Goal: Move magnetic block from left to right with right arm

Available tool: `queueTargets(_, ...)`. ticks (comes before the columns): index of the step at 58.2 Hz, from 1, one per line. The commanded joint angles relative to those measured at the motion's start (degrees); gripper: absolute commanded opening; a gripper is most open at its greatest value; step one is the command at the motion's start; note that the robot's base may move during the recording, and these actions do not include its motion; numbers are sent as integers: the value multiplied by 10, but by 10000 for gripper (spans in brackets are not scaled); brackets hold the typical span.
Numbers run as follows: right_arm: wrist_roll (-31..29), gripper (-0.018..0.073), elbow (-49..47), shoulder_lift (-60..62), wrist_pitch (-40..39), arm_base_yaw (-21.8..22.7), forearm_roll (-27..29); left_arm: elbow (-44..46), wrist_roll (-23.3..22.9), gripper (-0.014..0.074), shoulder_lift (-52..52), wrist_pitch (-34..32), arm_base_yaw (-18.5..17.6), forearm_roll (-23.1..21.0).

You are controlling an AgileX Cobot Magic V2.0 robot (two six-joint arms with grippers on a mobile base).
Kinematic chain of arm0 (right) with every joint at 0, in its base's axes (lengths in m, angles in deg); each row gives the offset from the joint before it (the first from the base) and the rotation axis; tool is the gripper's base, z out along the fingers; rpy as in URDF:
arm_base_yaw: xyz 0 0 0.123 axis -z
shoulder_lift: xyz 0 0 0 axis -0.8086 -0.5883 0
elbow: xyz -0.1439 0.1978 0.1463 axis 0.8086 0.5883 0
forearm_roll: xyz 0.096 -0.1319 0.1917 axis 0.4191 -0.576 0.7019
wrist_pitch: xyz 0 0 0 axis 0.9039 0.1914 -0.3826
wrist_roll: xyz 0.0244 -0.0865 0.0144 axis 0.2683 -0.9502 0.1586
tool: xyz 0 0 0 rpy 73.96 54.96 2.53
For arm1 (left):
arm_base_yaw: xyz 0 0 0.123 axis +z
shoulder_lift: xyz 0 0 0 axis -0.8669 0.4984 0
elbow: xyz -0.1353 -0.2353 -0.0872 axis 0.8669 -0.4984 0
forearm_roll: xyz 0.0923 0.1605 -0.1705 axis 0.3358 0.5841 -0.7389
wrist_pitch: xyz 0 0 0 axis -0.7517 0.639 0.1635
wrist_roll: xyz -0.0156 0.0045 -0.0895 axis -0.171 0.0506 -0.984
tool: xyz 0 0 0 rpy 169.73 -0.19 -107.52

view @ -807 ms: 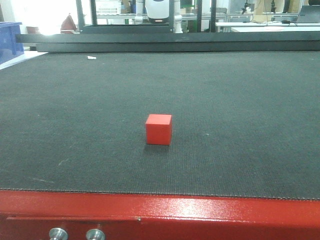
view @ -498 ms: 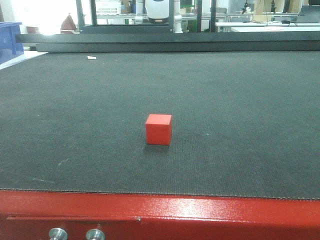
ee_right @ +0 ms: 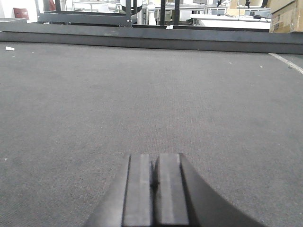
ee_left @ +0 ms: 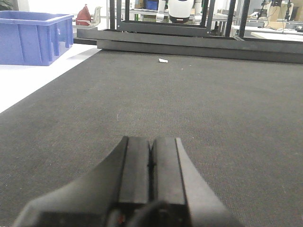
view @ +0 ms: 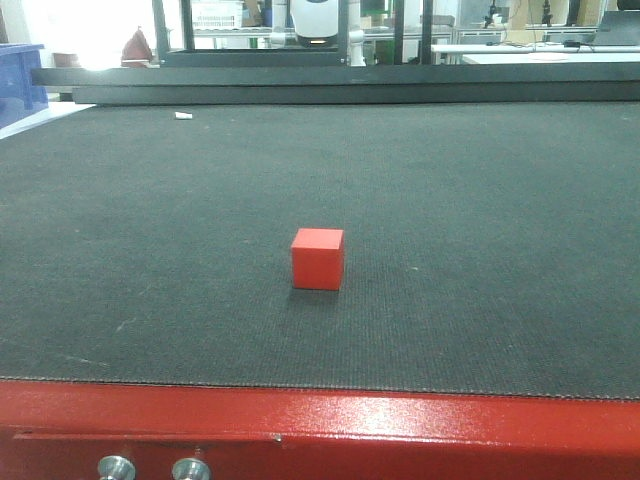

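Observation:
The magnetic block (view: 318, 259), a small plain red cube, rests alone on the dark mat near the middle of the front view. Neither arm appears in that view. In the left wrist view my left gripper (ee_left: 151, 140) is shut, its two black pads pressed together with nothing between them, well above the mat. My right gripper (ee_right: 153, 157) is likewise shut on nothing, well above the mat. The block is out of sight in both wrist views.
A blue plastic bin (ee_left: 35, 37) stands at the far left beyond the mat. A small white scrap (view: 183, 115) lies on the mat near the far edge. A raised black rail (view: 340, 82) closes off the back. The red table front (view: 320, 430) runs along the near edge.

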State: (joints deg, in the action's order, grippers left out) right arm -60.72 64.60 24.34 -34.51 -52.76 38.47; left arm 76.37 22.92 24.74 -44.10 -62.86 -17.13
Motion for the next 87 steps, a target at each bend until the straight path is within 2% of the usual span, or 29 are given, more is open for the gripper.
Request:
queueTargets(1, -2, 65, -1, 6, -47, 2, -3, -5, -4, -126, -5, -48, -4, -1)
queueTargets(10, -2, 65, -4, 6, -105, 2, -3, -5, -4, -126, -5, -48, -4, -1)
queueTargets(15, -2, 65, -23, 4, -104, 2, -3, -5, -4, -126, -5, -48, -4, -1)
queueTargets(27, -2, 65, -127, -47, -11, 2, -4, -5, -4, -126, -5, -48, -4, -1)
queueTargets(48, -2, 65, -283, -253, 128, -1, -4, -5, -4, -126, -5, -48, -4, -1)
queueTargets(55, -1, 69, -322, -322, 176, -36, -4, -5, -4, -126, -5, -48, -4, -1)
queueTargets(65, 1, 72, -361, -410, 215, -124, -6, -5, -4, -126, -5, -48, -4, -1)
queueTargets(68, 16, 97, -372, -443, 225, -149, -7, -5, -4, -126, -5, -48, -4, -1)
queueTargets(72, 47, 176, -387, -487, 231, -180, -12, -5, -4, -126, -5, -48, -4, -1)
queueTargets(78, 110, 418, -406, -551, 224, -229, -40, -5, -4, -126, -5, -48, -4, -1)
queueTargets(84, 215, 644, -433, -612, 225, -276, -75, -5, -4, -126, -5, -48, -4, -1)
queueTargets(87, 269, 636, -451, -646, 230, -297, -97, -5, -4, -126, -5, -48, -4, -1)
